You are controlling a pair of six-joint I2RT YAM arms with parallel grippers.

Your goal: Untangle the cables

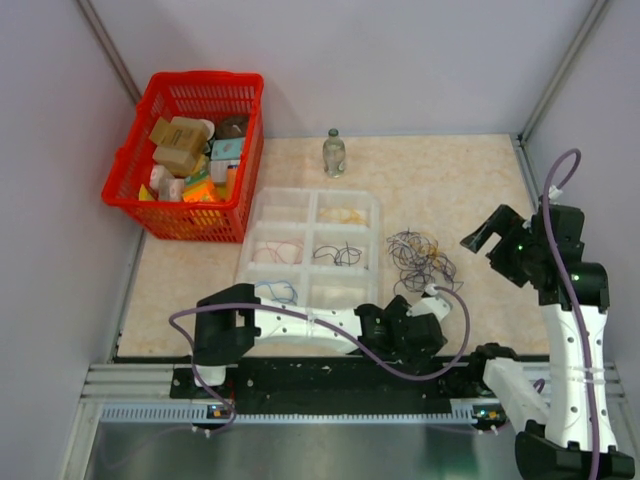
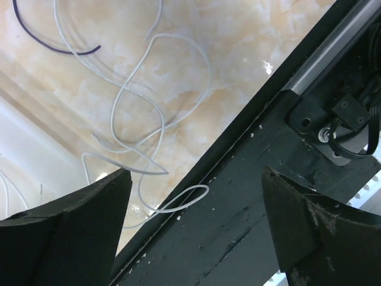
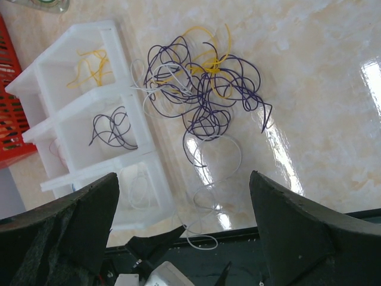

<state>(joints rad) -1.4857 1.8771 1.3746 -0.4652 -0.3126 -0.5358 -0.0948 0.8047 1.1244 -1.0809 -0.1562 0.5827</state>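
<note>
- basket [image 1: 205, 78] far left, full of boxes; no wire seen in it
- tray [image 1: 312, 232] just right of basket; several cells hold separated wire: yellow wire [image 3: 89, 68] in one, purple wire [image 3: 112, 128] in the next, pink wire [image 1: 277, 250] and blue wire [image 1: 282, 291] in others; I read that as the finished part
- bottle [image 1: 334, 153] upright behind tray, apart from everything
- left claw [image 2: 196, 229] low at the near bench edge, by the tray's near right corner; jaws wide, gripping nothing; white strand [image 2: 178, 199] loops over the edge onto the black rail [image 2: 238, 238] between the fingers, lying loose
- cables [image 3: 202, 89] on bench [image 1: 470, 180] just beside tray's right wall; one knotted bunch, mostly purple, yellow and white threaded through it; pale strands trail from it toward the near edge and the left claw
- right claw [image 3: 184, 229] raised right of the bunch, apart from it; jaws wide, empty
- progress, my judgement: under way, not near done; a few wires out and sorted by colour; the bulk is one tangle on the bench; the loose white strand looks half freed, not in a cell; purple loops and the yellow caught in them are left to pull apart
</note>
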